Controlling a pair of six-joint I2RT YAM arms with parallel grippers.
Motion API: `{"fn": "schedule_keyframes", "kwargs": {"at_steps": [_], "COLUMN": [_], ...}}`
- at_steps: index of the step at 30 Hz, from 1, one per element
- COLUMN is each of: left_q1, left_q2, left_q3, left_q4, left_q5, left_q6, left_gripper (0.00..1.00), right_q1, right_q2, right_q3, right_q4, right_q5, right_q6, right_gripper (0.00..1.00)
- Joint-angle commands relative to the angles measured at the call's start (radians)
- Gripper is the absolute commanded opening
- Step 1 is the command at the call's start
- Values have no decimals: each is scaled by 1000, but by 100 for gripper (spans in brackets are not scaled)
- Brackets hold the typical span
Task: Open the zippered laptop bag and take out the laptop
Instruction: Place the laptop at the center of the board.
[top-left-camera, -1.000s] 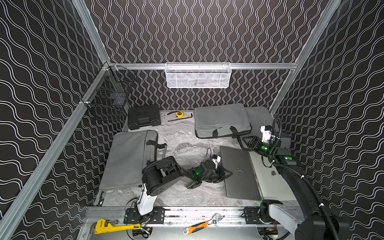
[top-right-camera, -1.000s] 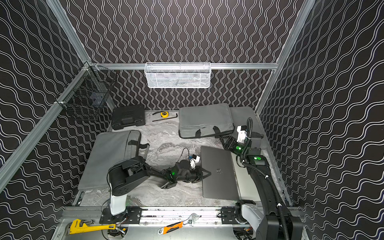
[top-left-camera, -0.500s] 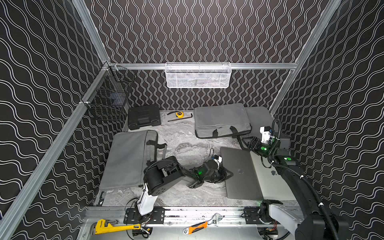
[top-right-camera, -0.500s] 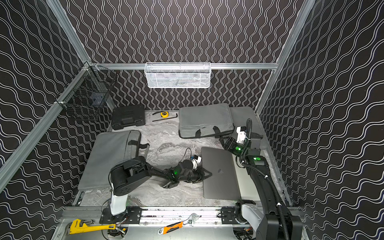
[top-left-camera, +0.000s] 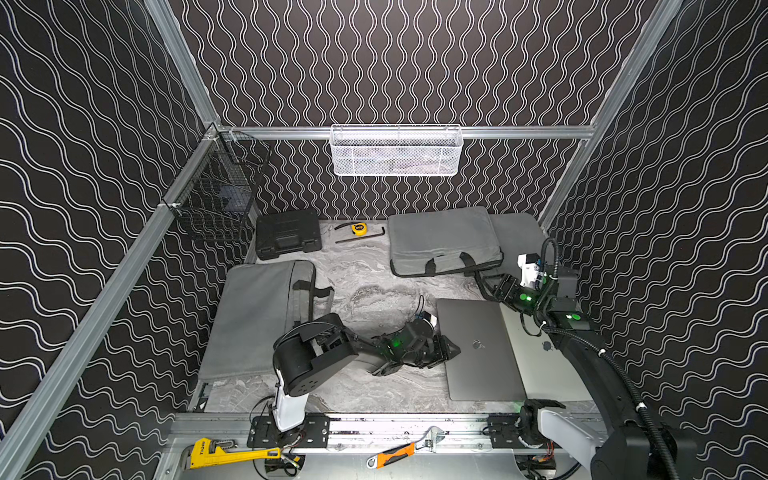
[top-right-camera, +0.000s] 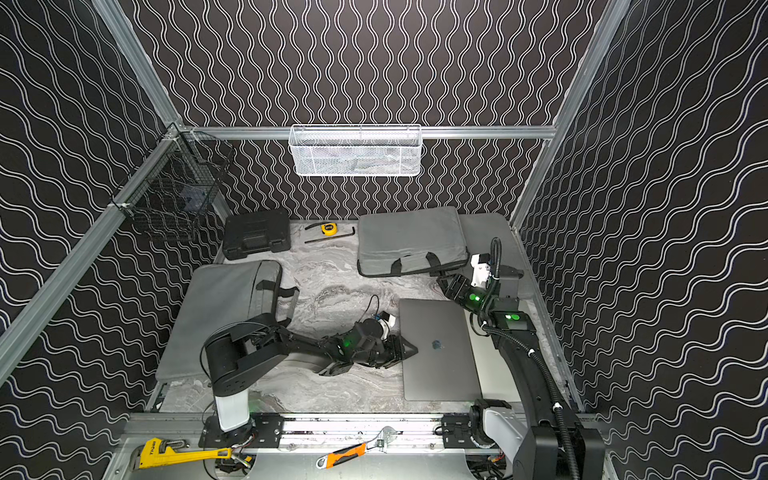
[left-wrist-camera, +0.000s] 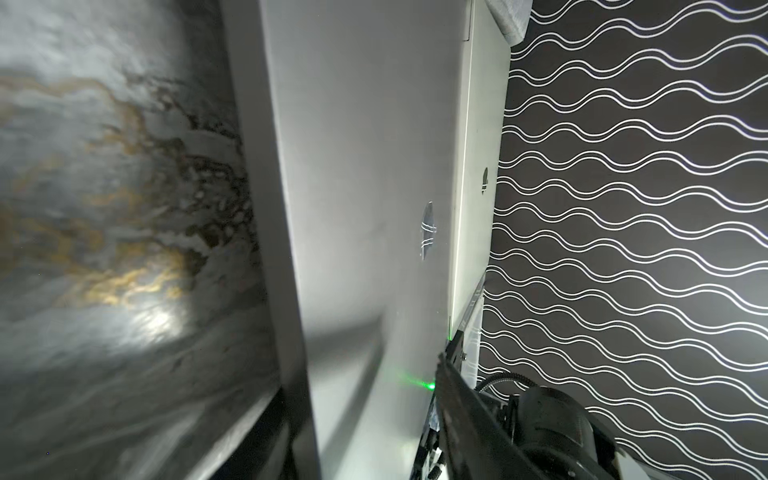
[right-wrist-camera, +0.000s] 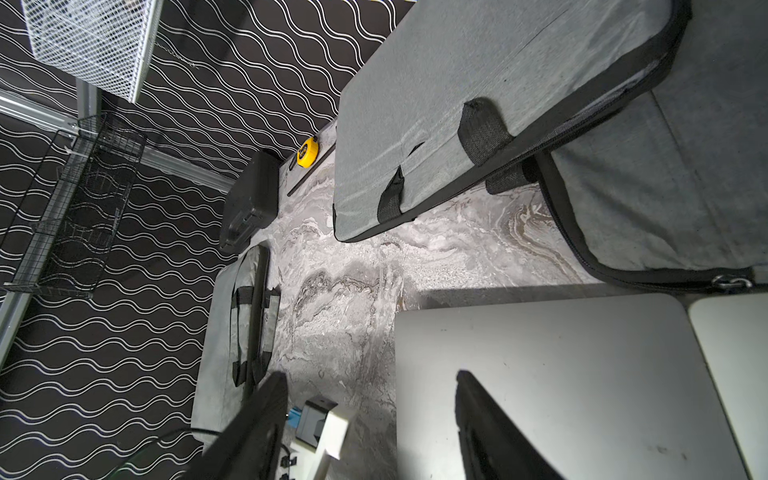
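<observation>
Grey laptops numbered two: the dark laptop lay shut on the marble table at its near right, outside every bag and beside the silver laptop. At its left edge sat the left gripper, jaws half open. Over its far edge hung the right gripper, spread and empty. Three grey bags lay flat: left bag, back bag, corner bag. One black case, one tape measure, two wrenches: pipe wrench, adjustable wrench.
</observation>
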Motion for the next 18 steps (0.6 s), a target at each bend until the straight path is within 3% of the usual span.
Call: {"fn": "schedule_keyframes", "kwargs": {"at_steps": [1, 18], "left_q1": [4, 27], "left_q2": [-9, -54], "left_q3": [-2, -34], "left_q4": [19, -27], "left_q5": [-8, -23], "left_q6": [40, 67], "left_gripper": [50, 51], "right_q1": [8, 38], "right_q2": [7, 39], "right_q3": [5, 12], "right_q4": [28, 26], "right_q5": [6, 35], "right_q6": [-1, -7], "right_gripper": [65, 65]}}
